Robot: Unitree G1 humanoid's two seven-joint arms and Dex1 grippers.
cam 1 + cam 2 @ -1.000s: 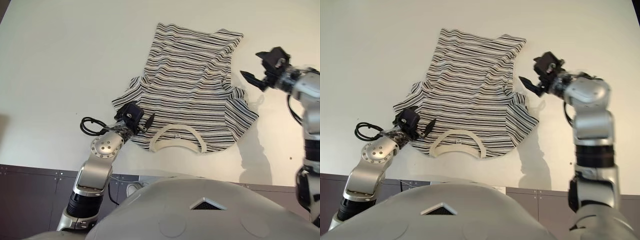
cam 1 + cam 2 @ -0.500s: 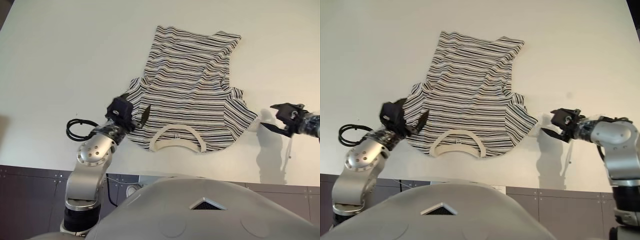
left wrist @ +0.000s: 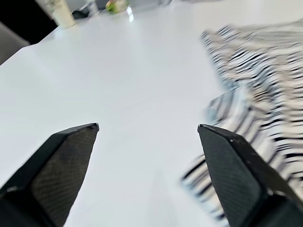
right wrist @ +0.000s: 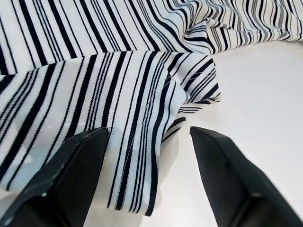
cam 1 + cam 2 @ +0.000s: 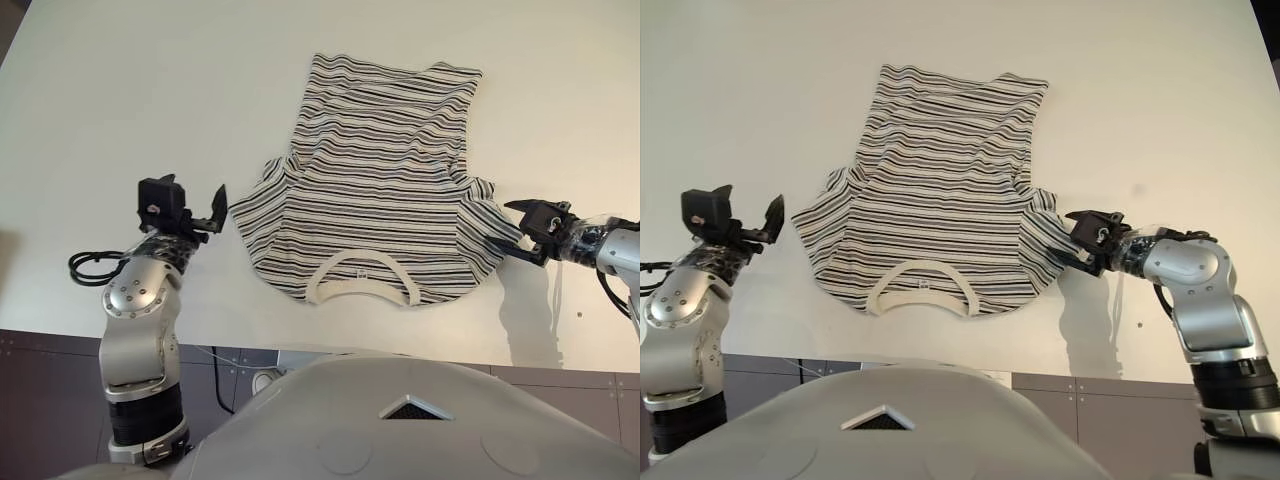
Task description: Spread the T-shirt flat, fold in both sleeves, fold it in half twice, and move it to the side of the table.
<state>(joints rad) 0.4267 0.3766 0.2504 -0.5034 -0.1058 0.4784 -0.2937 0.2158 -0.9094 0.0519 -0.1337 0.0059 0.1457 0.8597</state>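
— Where does the T-shirt lie, and how much room is round it?

— Spread out mid-way across the white counter, collar close to the front edge, hem toward the far side, its far right corner rumpled. Bare surface runs wide to the left, to the right and beyond the hem.

— And the fingers?

— The left gripper hovers just beside the left-hand sleeve, apart from it, fingers spread wide and holding nothing. The right gripper sits at the right-hand sleeve, fingers wide, one on either side of its hem. Whether they touch the cloth I cannot tell.

— Anything in the way?

— A black cable loop by the left arm, near the front edge. Some small blurred things stand at the far end, well apart from the shirt. A dark panel runs below the front edge.
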